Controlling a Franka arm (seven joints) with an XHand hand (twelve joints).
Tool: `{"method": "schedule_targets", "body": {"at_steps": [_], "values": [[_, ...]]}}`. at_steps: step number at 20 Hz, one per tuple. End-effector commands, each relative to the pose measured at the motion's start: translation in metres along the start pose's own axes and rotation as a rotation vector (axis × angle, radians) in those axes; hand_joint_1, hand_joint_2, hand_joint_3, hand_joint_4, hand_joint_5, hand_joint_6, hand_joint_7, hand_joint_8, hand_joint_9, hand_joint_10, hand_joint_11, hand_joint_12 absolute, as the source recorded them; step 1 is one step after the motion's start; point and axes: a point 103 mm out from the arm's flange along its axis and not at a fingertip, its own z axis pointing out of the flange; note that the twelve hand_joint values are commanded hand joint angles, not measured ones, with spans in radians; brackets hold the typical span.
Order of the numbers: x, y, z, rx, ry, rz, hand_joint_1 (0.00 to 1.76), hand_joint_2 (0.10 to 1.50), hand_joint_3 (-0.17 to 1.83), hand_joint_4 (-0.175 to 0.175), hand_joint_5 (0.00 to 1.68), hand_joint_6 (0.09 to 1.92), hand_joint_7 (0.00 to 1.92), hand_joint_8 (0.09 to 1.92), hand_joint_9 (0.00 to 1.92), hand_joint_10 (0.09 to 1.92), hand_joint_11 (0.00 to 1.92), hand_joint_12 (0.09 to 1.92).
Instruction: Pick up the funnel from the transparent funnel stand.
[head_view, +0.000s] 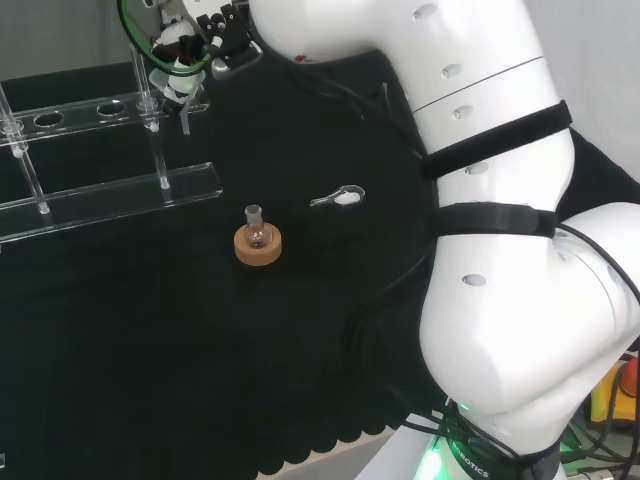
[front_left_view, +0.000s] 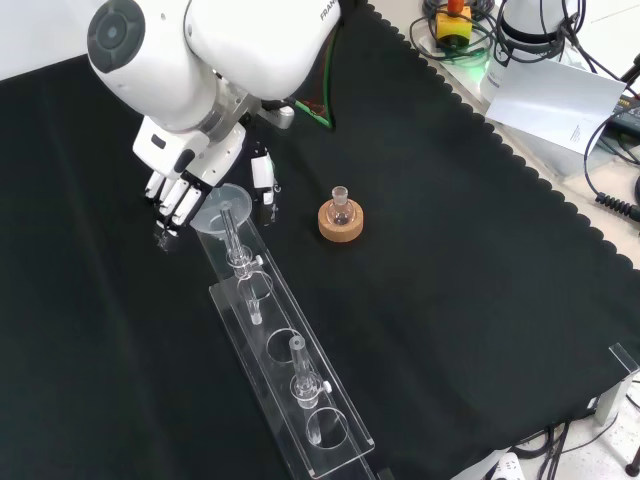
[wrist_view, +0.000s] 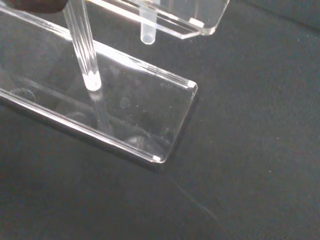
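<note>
risk first: the funnel (front_left_view: 224, 207) is sitting with its stem down through the end hole of the transparent funnel stand (front_left_view: 285, 372), at the stand's far end in the front view. a sideways pull, rather than a straight lift, would likely be jamming the stem against the hole and dragging or tipping the whole stand. the stand is looking light and is resting free on the black cloth of the worktop (front_left_view: 470, 250), so nothing appears to be anchoring it. the funnel is clear and thin-walled; fingers closing off-centre on the rim could be flicking it out instead of catching it.

hand (front_left_view: 176, 190): straddling the funnel's wide mouth in the front view, fingers to its left and thumb to its right, fingers pointing down, roughly straight and spread apart from the thumb, not wrapped round anything. whether a fingertip is touching the rim is not resolvable. reading it as open and carrying nothing. in the head view the hand (head_view: 196, 40) is hanging over the stand's right end.

wrist view: looking down on the stand's base plate (wrist_view: 125, 110), with the funnel stem (wrist_view: 82, 45) ending just above it.

also standing by: a small flask (front_left_view: 340, 203) on a cork ring (front_left_view: 340, 222), well apart from the stand.
</note>
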Motion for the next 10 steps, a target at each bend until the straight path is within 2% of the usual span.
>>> {"method": "schedule_targets", "body": {"at_steps": [1,10], "values": [[-0.004,-0.001,0.001,0.029,-0.038,-0.007,0.64,0.82,0.13,-0.059,0.16,0.09,0.01,0.67,0.44,0.72,0.2,1.41],[-0.014,-0.005,-0.001,0.026,-0.048,-0.008,0.64,0.81,0.14,-0.057,0.19,0.09,0.04,0.7,0.48,0.69,0.21,1.4]]}}
